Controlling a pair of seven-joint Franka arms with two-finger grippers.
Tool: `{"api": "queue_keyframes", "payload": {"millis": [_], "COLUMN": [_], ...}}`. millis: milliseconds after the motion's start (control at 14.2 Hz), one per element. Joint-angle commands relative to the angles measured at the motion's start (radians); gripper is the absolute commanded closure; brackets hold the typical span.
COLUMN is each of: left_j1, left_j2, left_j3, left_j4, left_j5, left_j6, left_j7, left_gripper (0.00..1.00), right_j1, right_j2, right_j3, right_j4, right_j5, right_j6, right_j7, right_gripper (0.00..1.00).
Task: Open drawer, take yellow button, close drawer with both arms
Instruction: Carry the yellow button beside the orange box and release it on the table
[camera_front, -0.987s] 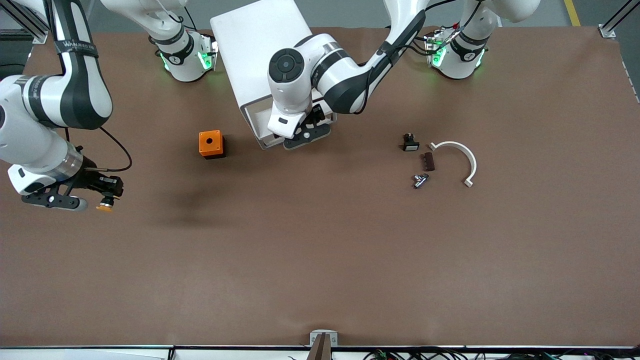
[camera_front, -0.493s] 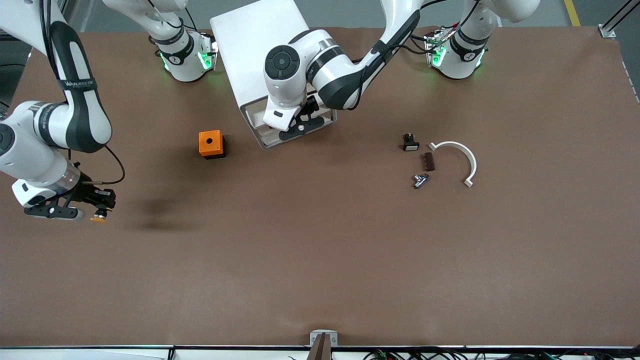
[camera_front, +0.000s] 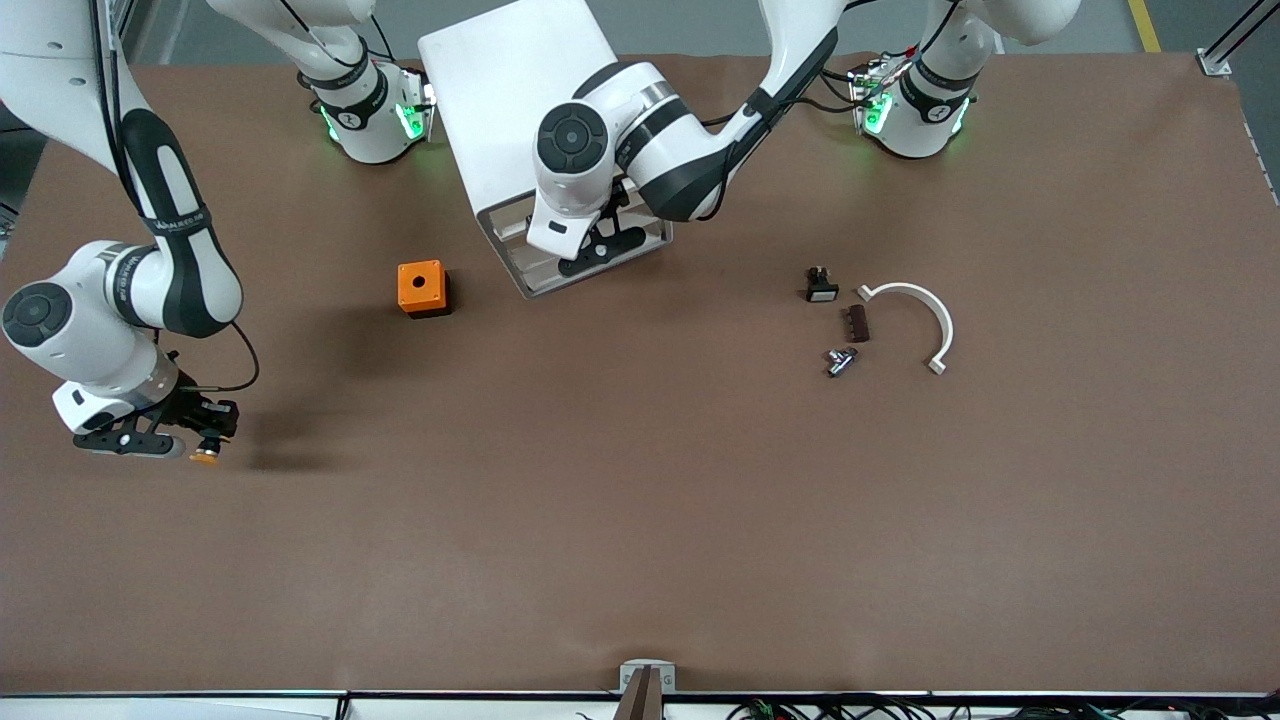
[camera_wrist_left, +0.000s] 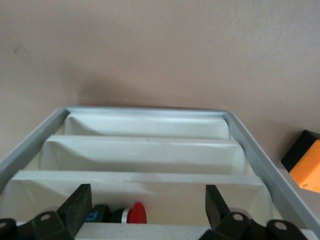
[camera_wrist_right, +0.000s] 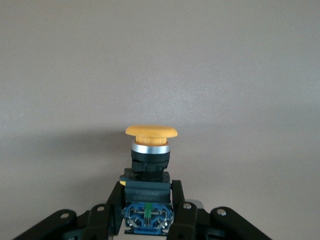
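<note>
The button (camera_wrist_right: 150, 150) sits clamped in the right gripper (camera_front: 205, 440), whose fingers (camera_wrist_right: 110, 212) are closed on its body low over the bare table (camera_front: 640, 520) at the right arm's end, nearer the front camera than the orange box (camera_front: 422, 288). It is a small part — a rounded orange-yellow mushroom cap on top, a bright metal ring beneath it, then a black collar, and a dark block with blue showing at the base where the fingers pinch it. In the front view it shows only as an orange dot at the gripper's tip. The left gripper (camera_front: 600, 245) is at the front of the white cabinet (camera_front: 520, 110), its fingers (camera_wrist_left: 77, 207) spread wide apart and holding nothing, set over the top drawer (camera_wrist_left: 150, 195). That drawer looks pushed in, or nearly so — its off-white front lines up with the stepped fronts of the drawers below, and a red-capped part (camera_wrist_left: 135, 214) shows inside it between the fingers. Toward the left arm's end lie a small black-and-white part (camera_front: 820, 287), a dark brown strip (camera_front: 857, 323), a small metal piece (camera_front: 840, 360) and a curved white bracket (camera_front: 915, 320).
</note>
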Motion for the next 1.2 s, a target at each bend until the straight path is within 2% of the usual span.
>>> {"api": "queue_keyframes", "payload": {"millis": [0,211,493,846,916,987,1057,1128], "left_j1": [-0.007,-0.007,-0.005,0.007,0.012,0.016,0.029,0.05], "left_j2": [0.001,0.001,0.003,0.001,-0.002,-0.006,-0.009,-0.012], "left_j3": [-0.014,-0.014,-0.014,-0.012,-0.012,-0.003,0.002,0.005], "left_j4": [-0.016,-0.019,-0.019,-0.023,-0.022,-0.019,-0.016,-0.014], "left_j5": [-0.062,-0.069,-0.092,-0.12,-0.114,-0.108,-0.103,-0.088], "left_j6": [0.007,0.007,0.007,0.007,0.007,0.008,0.013,0.013], "left_j7": [-0.016,-0.013,-0.01,-0.005,-0.008,-0.004,0.004,0.007], "left_gripper": [0.01,0.01,0.01,0.01,0.01,0.01,0.01,0.01], "right_j1": [-0.033,-0.062,-0.152,-0.146,-0.145,-0.145,-0.145,-0.145], "right_j2": [0.032,0.063,0.103,0.14,0.141,0.141,0.141,0.141], "right_j3": [0.024,0.042,0.14,0.143,0.142,0.142,0.143,0.143], "right_j4": [0.0,0.008,0.016,0.036,0.037,0.042,0.045,0.045], "right_j5": [0.0,0.004,0.021,0.021,0.021,0.021,0.021,0.021], "right_j6": [0.049,0.057,0.095,0.108,0.106,0.102,0.1,0.099], "right_j7": [-0.014,-0.012,-0.014,-0.014,-0.012,-0.012,-0.01,-0.009], "right_gripper": [1.0,1.0,1.0,1.0,0.94,0.67,0.32,0.01]}}
